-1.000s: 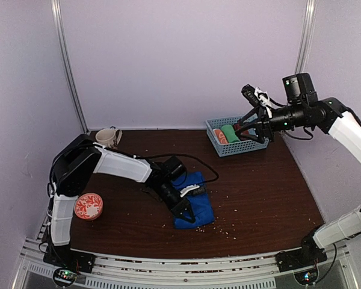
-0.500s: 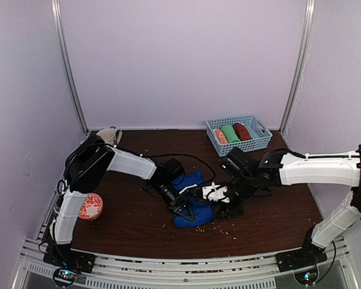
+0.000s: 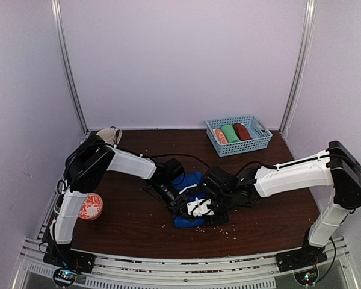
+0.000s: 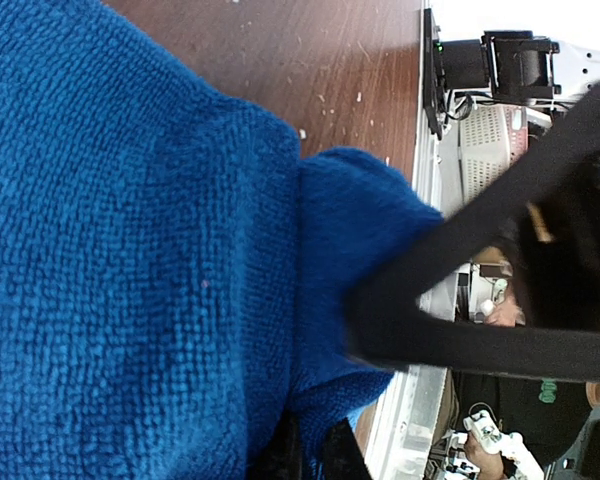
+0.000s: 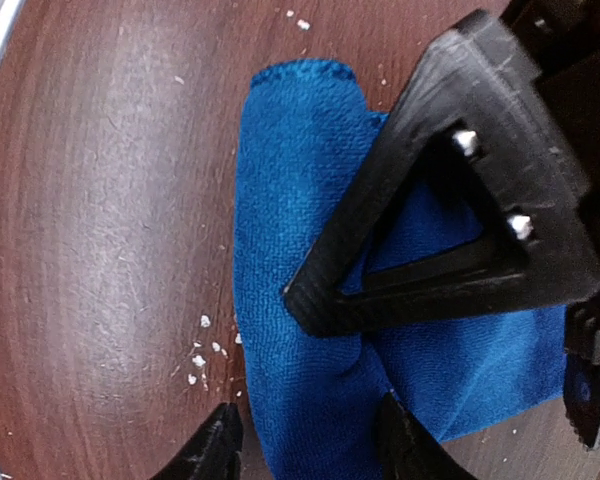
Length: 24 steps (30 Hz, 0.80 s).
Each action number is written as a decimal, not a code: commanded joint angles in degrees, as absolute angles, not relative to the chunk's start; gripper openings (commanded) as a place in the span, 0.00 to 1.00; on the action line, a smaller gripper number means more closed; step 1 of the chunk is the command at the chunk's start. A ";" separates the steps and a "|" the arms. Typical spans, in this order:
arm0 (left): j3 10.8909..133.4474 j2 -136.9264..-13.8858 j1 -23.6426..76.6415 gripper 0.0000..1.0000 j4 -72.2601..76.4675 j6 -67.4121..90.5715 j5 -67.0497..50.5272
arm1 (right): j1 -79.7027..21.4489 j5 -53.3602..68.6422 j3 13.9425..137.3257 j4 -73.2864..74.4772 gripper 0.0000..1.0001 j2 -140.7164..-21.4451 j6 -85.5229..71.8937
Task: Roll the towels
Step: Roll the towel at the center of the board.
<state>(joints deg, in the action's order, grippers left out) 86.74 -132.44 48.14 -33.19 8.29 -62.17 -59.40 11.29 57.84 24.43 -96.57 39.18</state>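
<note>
My right claw [image 5: 305, 452] stands apart. Its 2 fingertips [image 5: 218, 448] are low over the near end of the blue towel [image 5: 280, 200], 1 above bare surface [image 5: 100, 200] just beside the cloth's edge and the other above the cloth itself. My left claw [image 4: 302, 458] is together, pinched on a bunched fold at the towel's edge (in the left wrist view the cloth runs right down into its tips). Its black finger lies across the middle of the towel, just ahead of my right claw.

The towel lies on the surface between my 2 arms, folded into a thick band rather than rolled, so I judge the roll barely begun. To do this step well, I should lower the right tips onto the free end and close only once both layers sit between them. Then I can turn that end over itself while the left pinch holds the band taut and straight. Crowding is the risk, since the 2 claws almost touch.

Crumbs [image 5: 205, 350] lie beside the edge. The rust towel [image 3: 242, 130] sits rolled in the basket [image 3: 262, 141], well apart at the back.
</note>
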 commanded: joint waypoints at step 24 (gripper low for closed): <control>55.38 -94.59 49.24 0.27 5.26 18.69 -11.11 | -43.73 43.75 75.45 53.39 0.08 -116.08 38.29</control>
